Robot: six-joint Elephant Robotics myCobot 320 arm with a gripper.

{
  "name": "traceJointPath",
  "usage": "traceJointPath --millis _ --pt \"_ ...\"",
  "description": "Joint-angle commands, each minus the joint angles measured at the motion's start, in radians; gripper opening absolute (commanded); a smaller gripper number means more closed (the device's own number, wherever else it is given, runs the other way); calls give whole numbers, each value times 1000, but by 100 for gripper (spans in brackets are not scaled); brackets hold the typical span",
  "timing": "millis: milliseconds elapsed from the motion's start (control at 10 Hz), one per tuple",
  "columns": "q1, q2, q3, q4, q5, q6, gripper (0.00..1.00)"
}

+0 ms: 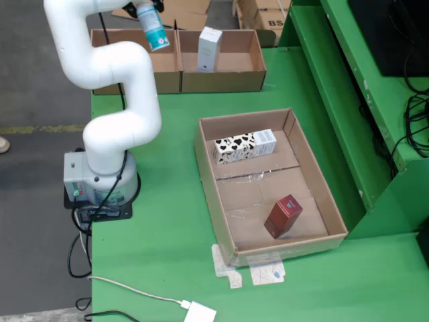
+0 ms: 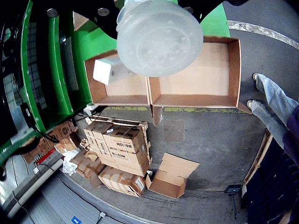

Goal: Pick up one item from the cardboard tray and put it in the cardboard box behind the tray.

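Pincer [image 1: 149, 9] grips a teal-and-white plastic bottle [image 1: 154, 28] above the left brown cardboard box [image 1: 167, 66] (fixed view). A white carton [image 1: 209, 48] stands in the neighbouring box [image 1: 251, 64].

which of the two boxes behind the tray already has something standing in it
The right-hand cardboard box in the fixed view: a white carton stands upright inside it. The left-hand box beside it shows no item; the held bottle hangs above that one.
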Motion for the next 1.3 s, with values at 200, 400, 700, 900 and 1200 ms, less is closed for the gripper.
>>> traceJointPath --millis 200,400,700,900,1200 --pt "57 -155 17 445 -29 27 0" --pt "72 -168 17 461 -32 31 0" --pt "87 -197 17 506 -36 26 0" --pt "97 -211 17 539 -40 17 0" --pt "85 -234 17 557 -32 12 0"
